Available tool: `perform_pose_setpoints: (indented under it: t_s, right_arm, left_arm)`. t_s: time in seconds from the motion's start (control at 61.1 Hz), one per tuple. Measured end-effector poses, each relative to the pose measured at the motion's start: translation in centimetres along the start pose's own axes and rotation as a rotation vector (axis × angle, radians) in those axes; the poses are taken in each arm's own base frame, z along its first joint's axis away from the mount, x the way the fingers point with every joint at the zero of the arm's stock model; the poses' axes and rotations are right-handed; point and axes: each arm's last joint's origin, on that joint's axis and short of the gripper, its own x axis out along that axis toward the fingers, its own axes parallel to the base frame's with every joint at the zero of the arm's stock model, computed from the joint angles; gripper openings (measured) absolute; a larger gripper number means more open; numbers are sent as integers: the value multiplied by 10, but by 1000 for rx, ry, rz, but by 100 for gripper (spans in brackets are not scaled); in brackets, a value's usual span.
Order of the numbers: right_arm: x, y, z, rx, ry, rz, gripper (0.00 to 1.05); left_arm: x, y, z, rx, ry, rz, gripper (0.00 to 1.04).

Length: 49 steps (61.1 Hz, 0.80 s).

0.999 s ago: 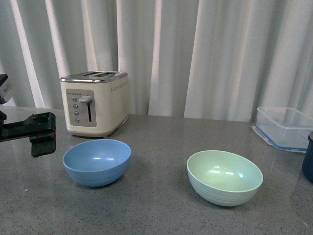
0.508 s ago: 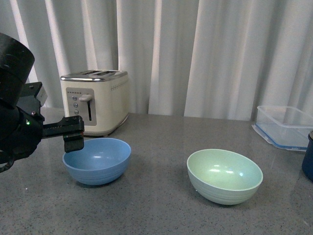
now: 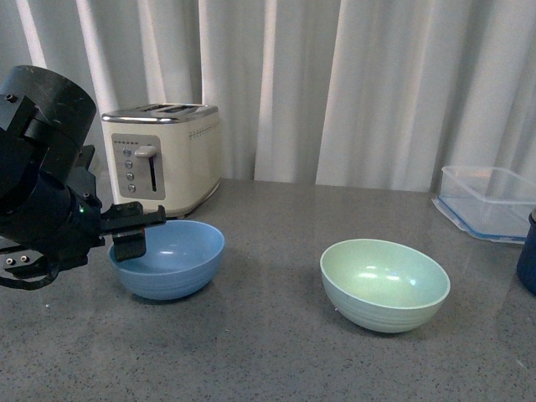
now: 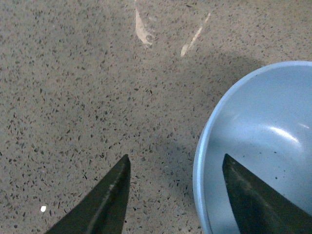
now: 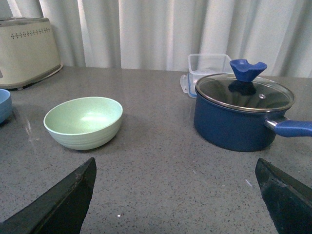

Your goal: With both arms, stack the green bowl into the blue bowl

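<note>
The blue bowl [image 3: 167, 258] sits on the grey counter at the left, in front of the toaster. The green bowl [image 3: 383, 284] sits apart from it at the right, upright and empty. My left gripper [image 3: 130, 224] is open at the blue bowl's near-left rim; in the left wrist view the gripper [image 4: 175, 168] straddles the rim of the blue bowl [image 4: 263, 141], one finger inside, one outside. My right gripper [image 5: 175, 168] is open and empty, out of the front view; its camera shows the green bowl [image 5: 84, 122] some way ahead.
A cream toaster [image 3: 161, 156] stands behind the blue bowl. A clear blue-rimmed container [image 3: 490, 201] sits at the back right. A dark blue lidded pot [image 5: 241, 112] with a handle stands right of the green bowl. White curtains close the back.
My left arm has swung in from the left edge toward the blue bowl and its gripper now straddles the rim. The bowls have not moved.
</note>
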Motion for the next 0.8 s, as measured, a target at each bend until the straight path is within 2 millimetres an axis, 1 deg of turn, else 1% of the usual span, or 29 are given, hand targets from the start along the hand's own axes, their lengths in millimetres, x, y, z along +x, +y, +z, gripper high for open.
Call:
perform_pose_setpoints:
  t_s: [0.164, 0.18, 0.246, 0.311, 0.442, 0.573, 0.721, 0.803]
  right_arm:
    - [0, 0, 0, 0, 0, 0, 95]
    - [0, 0, 0, 0, 0, 0, 95]
    - [0, 0, 0, 0, 0, 0, 95]
    - [0, 0, 0, 0, 0, 0, 95]
    - [0, 0, 0, 0, 0, 0, 95]
    - [0, 0, 0, 0, 0, 0, 95]
    - [0, 0, 0, 0, 0, 0, 95]
    - [0, 0, 0, 0, 0, 0, 95]
  left_arm:
    - [2, 1, -5, -51, 38, 3, 29]
    - [2, 1, -5, -53, 38, 3, 28]
    - [2, 2, -7, -69, 48, 6, 14]
    - [1, 2, -6, -94, 48, -3, 4]
    - [-10, -1, 2, -101, 18, -16, 4]
    - [-29, -7, 15, -112, -9, -43, 4]
    - [-58, -22, 36, -133, -62, -114, 4]
    - [-71, -33, 43, -136, -73, -156, 4]
